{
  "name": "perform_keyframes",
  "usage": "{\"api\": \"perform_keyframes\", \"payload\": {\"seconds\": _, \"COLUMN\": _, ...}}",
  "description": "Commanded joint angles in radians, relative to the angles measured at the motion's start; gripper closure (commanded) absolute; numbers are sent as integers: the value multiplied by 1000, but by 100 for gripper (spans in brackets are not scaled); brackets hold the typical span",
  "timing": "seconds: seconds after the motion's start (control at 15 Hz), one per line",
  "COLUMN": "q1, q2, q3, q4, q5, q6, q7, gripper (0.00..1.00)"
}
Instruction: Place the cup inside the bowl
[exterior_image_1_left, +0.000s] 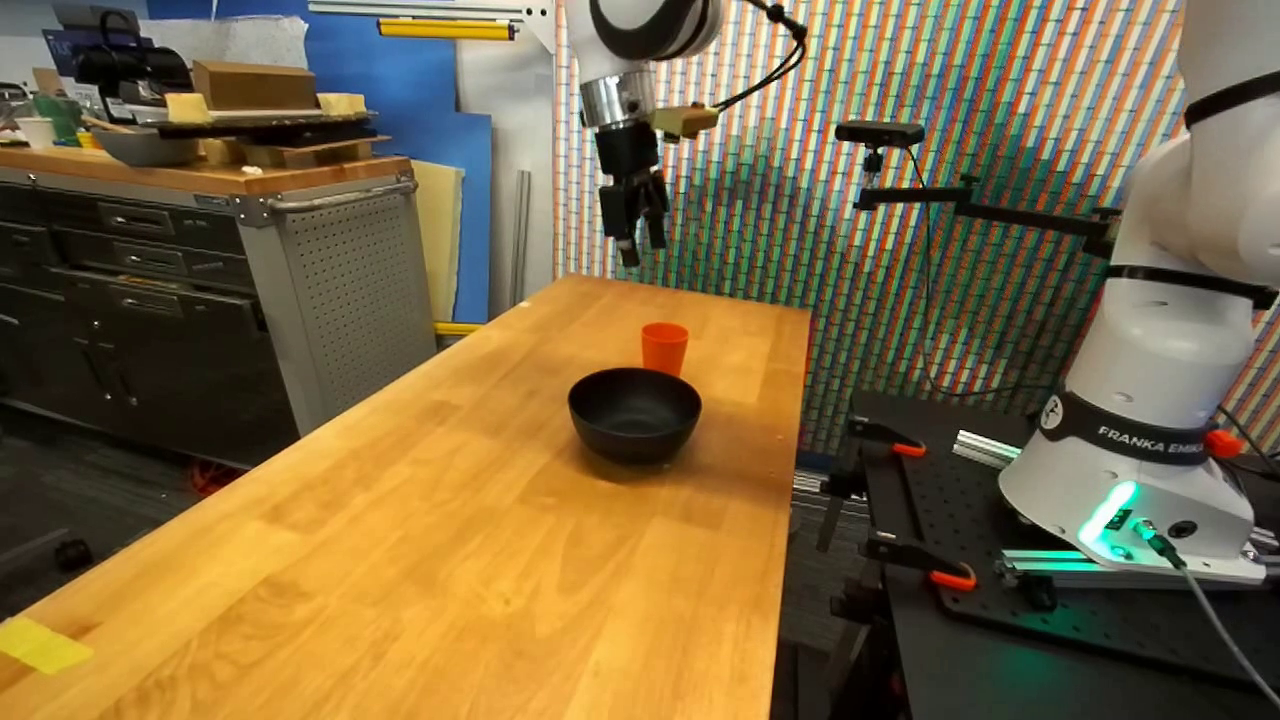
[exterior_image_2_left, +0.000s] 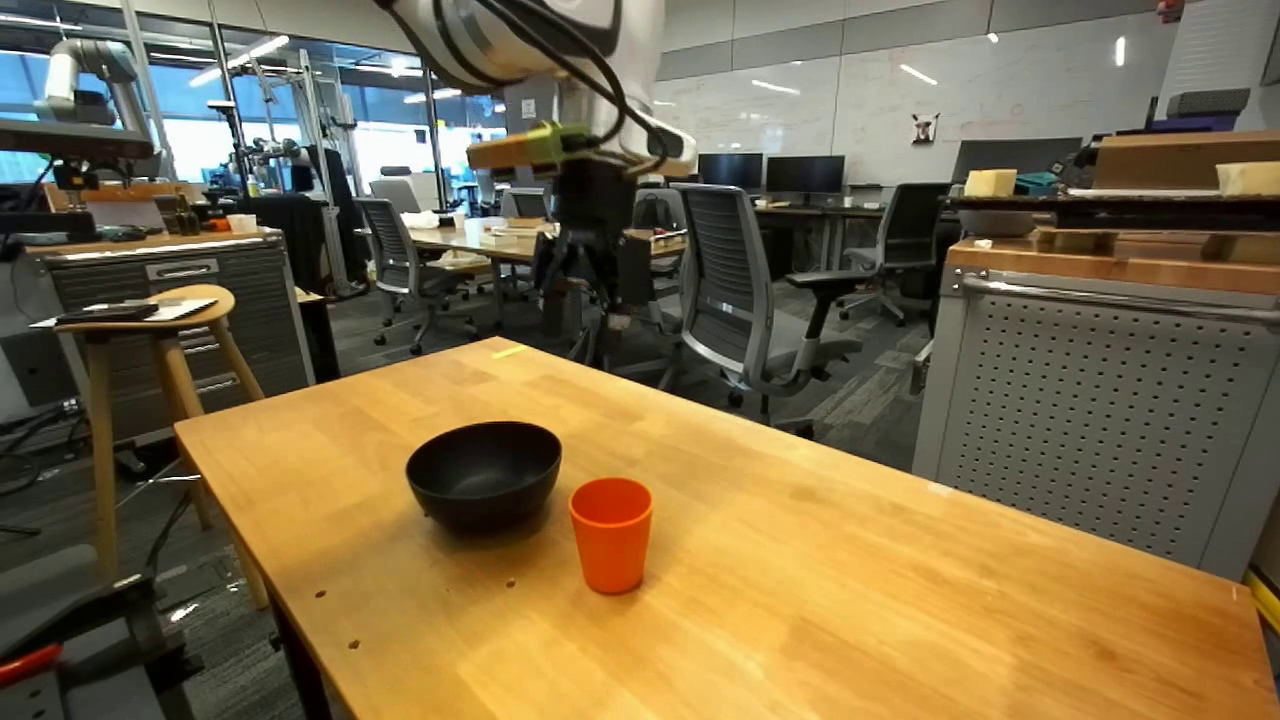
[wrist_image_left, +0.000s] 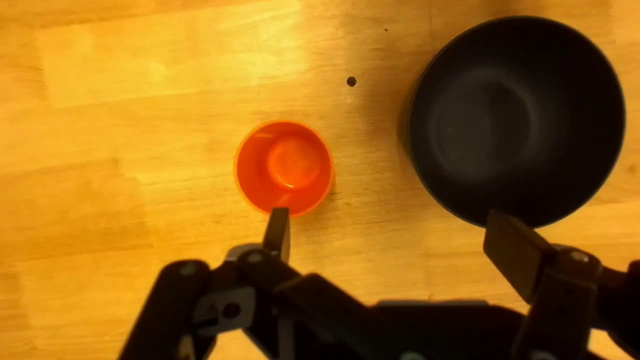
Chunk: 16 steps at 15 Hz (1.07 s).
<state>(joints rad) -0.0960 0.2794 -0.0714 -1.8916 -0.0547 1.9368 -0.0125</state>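
The orange-red cup (wrist_image_left: 284, 167) stands upright on the wooden table beside the black bowl and is apart from it. The cup shows in both exterior views (exterior_image_1_left: 664, 347) (exterior_image_2_left: 612, 537); in the first of these points its lower edge is hidden behind the bowl. The round black bowl (wrist_image_left: 517, 122) stands upright with nothing inside; it also shows in both exterior views (exterior_image_1_left: 635, 418) (exterior_image_2_left: 484, 478). My gripper (wrist_image_left: 387, 220) is open and empty. In both exterior views the gripper (exterior_image_1_left: 643, 248) (exterior_image_2_left: 590, 315) hangs well above the table, touching neither cup nor bowl.
The wooden table (exterior_image_1_left: 480, 560) has a yellow tape strip (exterior_image_1_left: 42, 645) near one end. A tool cabinet (exterior_image_1_left: 350, 270) stands beyond one long side. A camera on a bracket (exterior_image_1_left: 880, 133) stands beside the robot base (exterior_image_1_left: 1130, 480). An office chair (exterior_image_2_left: 740, 290) stands behind the table.
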Motion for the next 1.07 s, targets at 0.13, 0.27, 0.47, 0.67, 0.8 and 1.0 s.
{"api": "perform_keyframes", "payload": {"seconds": 0.13, "q1": -84, "q2": 295, "q3": -3, "q4": 262, "q5": 123, "q6": -33, "q7": -60, "gripper": 0}}
{"api": "perform_keyframes", "payload": {"seconds": 0.27, "q1": -103, "q2": 330, "q3": 3, "q4": 283, "q5": 164, "q6": -42, "q7": -42, "gripper": 0}}
{"api": "perform_keyframes", "payload": {"seconds": 0.47, "q1": -122, "q2": 352, "q3": 14, "q4": 281, "q5": 235, "q6": -62, "q7": -27, "gripper": 0}}
{"api": "perform_keyframes", "payload": {"seconds": 0.67, "q1": -124, "q2": 350, "q3": 14, "q4": 245, "q5": 299, "q6": -48, "q7": -12, "gripper": 0}}
{"api": "perform_keyframes", "payload": {"seconds": 0.8, "q1": -117, "q2": 335, "q3": 12, "q4": 225, "q5": 321, "q6": -44, "q7": -6, "gripper": 0}}
{"api": "perform_keyframes", "payload": {"seconds": 1.0, "q1": -104, "q2": 344, "q3": -1, "q4": 232, "q5": 289, "q6": -28, "q7": -9, "gripper": 0}}
